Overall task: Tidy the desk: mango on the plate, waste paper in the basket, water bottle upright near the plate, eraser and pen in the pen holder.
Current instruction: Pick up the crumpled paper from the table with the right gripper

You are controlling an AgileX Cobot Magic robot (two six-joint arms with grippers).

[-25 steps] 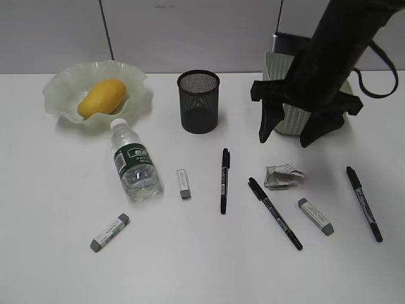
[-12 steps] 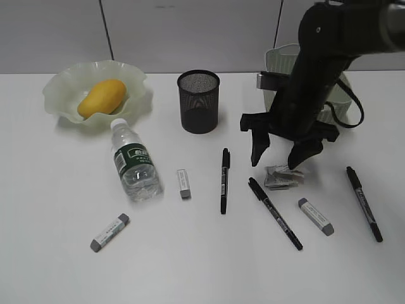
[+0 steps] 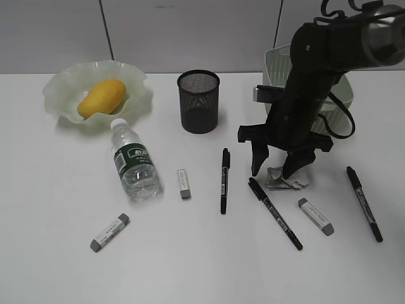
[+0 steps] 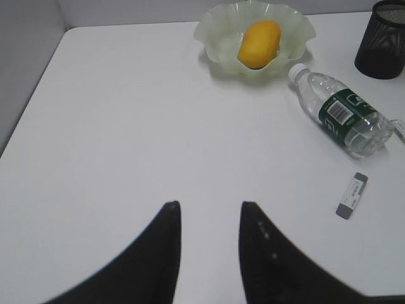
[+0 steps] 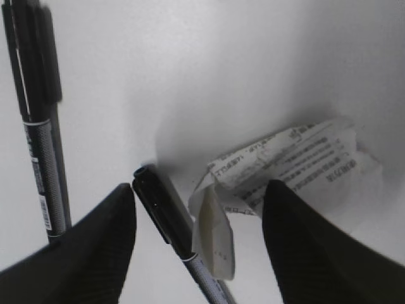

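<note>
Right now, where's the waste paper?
Exterior view, right side: the paper lies on the desk under the right claw, in front of the basket, beside a pen's cap end.

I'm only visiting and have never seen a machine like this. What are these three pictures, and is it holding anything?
It is a robot with two arms, each ending in a two-fingered hand. One picture looks at the desk from the front. The other two come from cameras on the wrists.

On the desk: a mango in a plate, a bottle on its side, a mesh pen holder, a basket, three pens, three erasers and a crumpled paper.

The right hand is open with its fingers either side of the paper, not gripping it yet; one pen's tip also lies between them. The left hand hangs open over bare desk, holding nothing.
</note>
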